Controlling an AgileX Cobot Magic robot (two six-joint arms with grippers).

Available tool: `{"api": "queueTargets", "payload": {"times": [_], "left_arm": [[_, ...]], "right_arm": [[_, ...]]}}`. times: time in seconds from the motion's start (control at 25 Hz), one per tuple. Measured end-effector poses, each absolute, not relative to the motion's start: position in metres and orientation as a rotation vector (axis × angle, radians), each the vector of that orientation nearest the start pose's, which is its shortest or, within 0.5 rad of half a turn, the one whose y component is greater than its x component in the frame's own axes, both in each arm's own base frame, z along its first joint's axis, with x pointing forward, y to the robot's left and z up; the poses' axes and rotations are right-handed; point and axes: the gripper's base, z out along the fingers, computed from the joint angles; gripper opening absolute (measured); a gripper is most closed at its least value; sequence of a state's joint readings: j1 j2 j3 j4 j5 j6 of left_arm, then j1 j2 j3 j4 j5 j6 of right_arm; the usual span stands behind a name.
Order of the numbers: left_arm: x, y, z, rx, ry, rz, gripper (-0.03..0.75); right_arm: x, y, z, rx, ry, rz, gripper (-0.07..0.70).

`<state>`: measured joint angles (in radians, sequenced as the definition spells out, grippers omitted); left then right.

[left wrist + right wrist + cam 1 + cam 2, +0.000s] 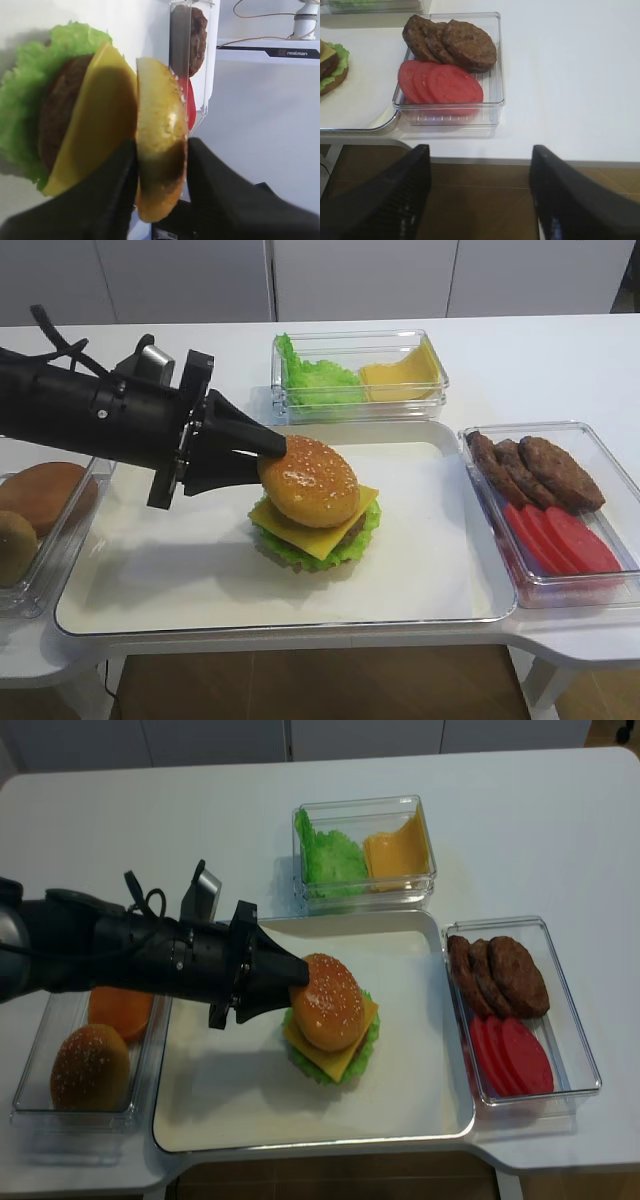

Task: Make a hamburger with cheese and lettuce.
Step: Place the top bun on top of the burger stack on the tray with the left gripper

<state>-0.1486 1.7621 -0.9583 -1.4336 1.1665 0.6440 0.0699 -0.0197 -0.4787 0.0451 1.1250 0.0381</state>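
While the hamburger (315, 505) sits assembled on the tray (200, 570), the left gripper (160, 165) brackets its top bun, jaws spread just clear; right gripper (480, 190) spread, empty.

The hamburger (314, 508) sits near the middle of the white tray (200, 570). On the bottom bun is the lettuce (350, 543), green and frilly, poking out all around. A brown patty lies on it. The cheese (316, 536) is a flat yellow square with corners sticking out. A shiny bun with seeds sits on top, tipped a little
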Motion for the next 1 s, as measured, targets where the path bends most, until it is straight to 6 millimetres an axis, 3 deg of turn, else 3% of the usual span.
{"api": "queueTargets", "payload": {"times": [0.32, 1.0], "left_arm": [[0.2988, -0.1286, 0.2127, -0.107, 2.545, -1.76, 0.26], [0.3017, -0.1295, 0.2161, -0.11, 2.481, -1.787, 0.153]], "right_arm": [[-0.0085, 0.0031, 0.2662, -0.035, 2.111, 0.12, 0.468], [-0.0085, 0.0031, 0.2662, -0.035, 2.111, 0.12, 0.468]]}}
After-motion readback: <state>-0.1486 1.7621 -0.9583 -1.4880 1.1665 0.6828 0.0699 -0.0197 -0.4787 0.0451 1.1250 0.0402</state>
